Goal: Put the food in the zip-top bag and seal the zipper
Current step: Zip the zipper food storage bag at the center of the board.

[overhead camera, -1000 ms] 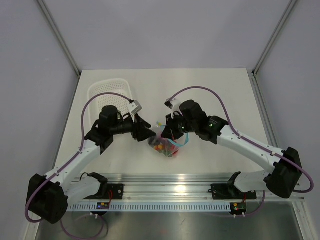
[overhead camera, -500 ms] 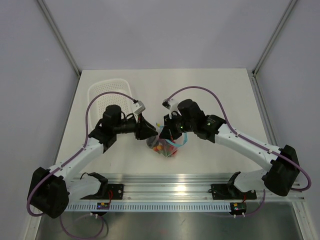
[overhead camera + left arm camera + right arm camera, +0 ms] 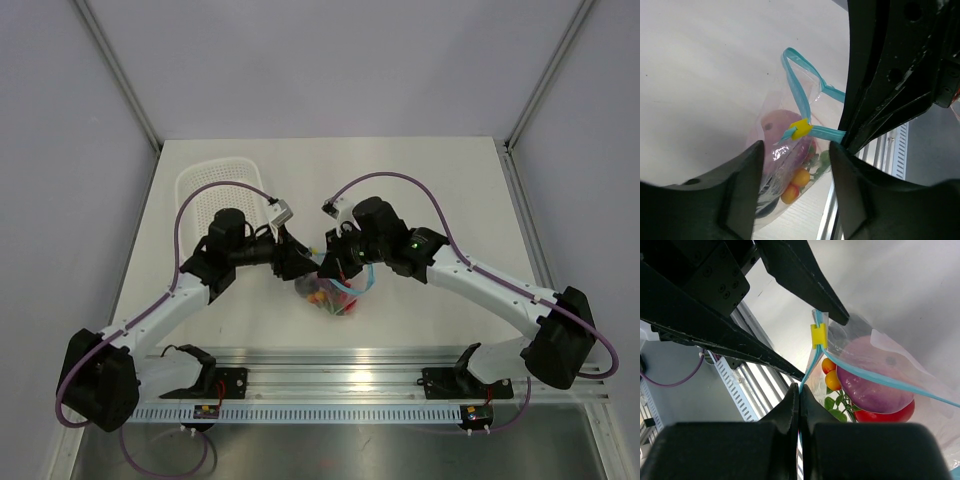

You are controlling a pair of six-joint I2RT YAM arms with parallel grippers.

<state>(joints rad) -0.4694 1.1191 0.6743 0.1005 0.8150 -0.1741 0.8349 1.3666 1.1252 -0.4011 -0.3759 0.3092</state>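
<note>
The clear zip-top bag [image 3: 331, 296] hangs between my grippers, holding the food: a pink piece [image 3: 872, 385], a red piece [image 3: 887, 414], small orange balls [image 3: 830, 373] and green leaves [image 3: 840, 407]. Its light blue zipper [image 3: 880, 380] carries a yellow slider [image 3: 818, 335], also seen in the left wrist view [image 3: 801, 128]. My right gripper [image 3: 799, 390] is shut on one side of the open zipper strip, near the slider. My left gripper [image 3: 797, 150] is open, its fingers [image 3: 742, 190] on either side of the bag near the slider [image 3: 303, 268].
A white perforated basket [image 3: 215, 185] stands at the back left of the table. The metal rail [image 3: 330, 385] with the arm bases runs along the near edge. Both arms meet over the table's middle.
My left gripper has moved right, closer to the bag and the right gripper, its fingers now round the slider end. The right gripper keeps its hold and shifted slightly left.
</note>
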